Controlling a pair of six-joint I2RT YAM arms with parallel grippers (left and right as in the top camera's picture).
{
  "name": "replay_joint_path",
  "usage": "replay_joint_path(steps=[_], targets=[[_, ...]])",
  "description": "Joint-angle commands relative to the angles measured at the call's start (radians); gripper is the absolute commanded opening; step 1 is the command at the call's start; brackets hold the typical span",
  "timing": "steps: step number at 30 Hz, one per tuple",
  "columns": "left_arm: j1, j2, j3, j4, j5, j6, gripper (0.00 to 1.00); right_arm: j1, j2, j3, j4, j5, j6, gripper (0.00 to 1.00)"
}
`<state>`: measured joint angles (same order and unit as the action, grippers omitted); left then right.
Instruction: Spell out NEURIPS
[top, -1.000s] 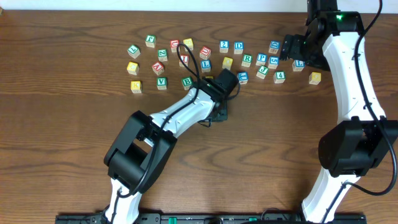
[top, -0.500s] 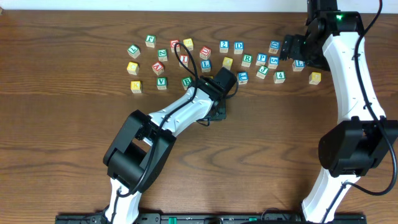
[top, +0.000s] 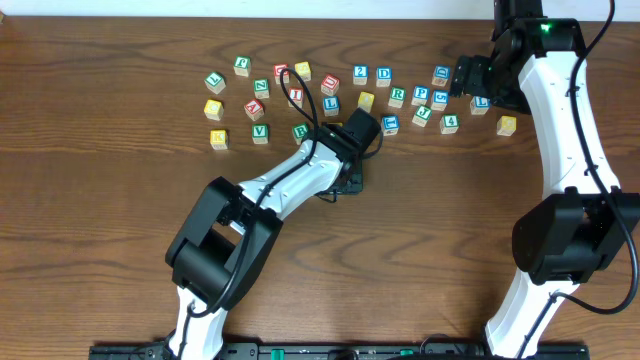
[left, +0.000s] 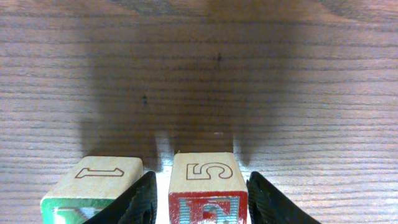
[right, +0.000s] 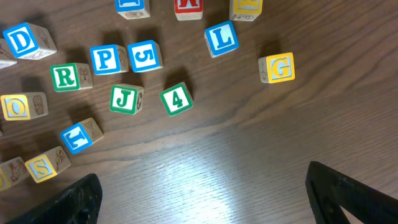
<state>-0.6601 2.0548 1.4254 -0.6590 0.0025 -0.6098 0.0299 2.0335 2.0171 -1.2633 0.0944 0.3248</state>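
My left gripper (left: 200, 182) is low over the table with its jaws on either side of a wooden cube (left: 206, 186). That cube has a red front face and an outlined 5 on top. The jaws are open, with a thin gap on the left side. A second cube (left: 99, 180), with a green face and a 1 on top, stands just outside the left finger. From overhead the left gripper (top: 352, 178) hides both cubes. My right gripper (right: 202, 186) hangs open and empty over bare wood, near the R (right: 65, 76) and P (right: 104, 58) cubes.
Loose letter and number cubes lie in a band across the far half of the table (top: 120, 220), among them N (top: 261, 87), D (right: 22, 40), J (right: 124, 99), 4 (right: 176, 99), L (right: 221, 37) and G (right: 278, 67). The right arm (top: 560, 120) stands over the far right.
The left jaws have eased apart around the red-faced cube. Neither arm nor any cube has shifted in the overhead view.
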Motion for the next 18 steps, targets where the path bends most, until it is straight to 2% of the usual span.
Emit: replay_joint_path(steps=[1,18], targets=[[0.003,-0.043,0.013,-0.013,-0.014,-0.005,0.46,-0.002,-0.031,0.021,-0.001,0.005,0.000,0.99],[0.003,-0.118,0.013,-0.044,-0.014,-0.005,0.46,-0.002,-0.031,0.021,-0.001,0.005,0.000,0.99]])
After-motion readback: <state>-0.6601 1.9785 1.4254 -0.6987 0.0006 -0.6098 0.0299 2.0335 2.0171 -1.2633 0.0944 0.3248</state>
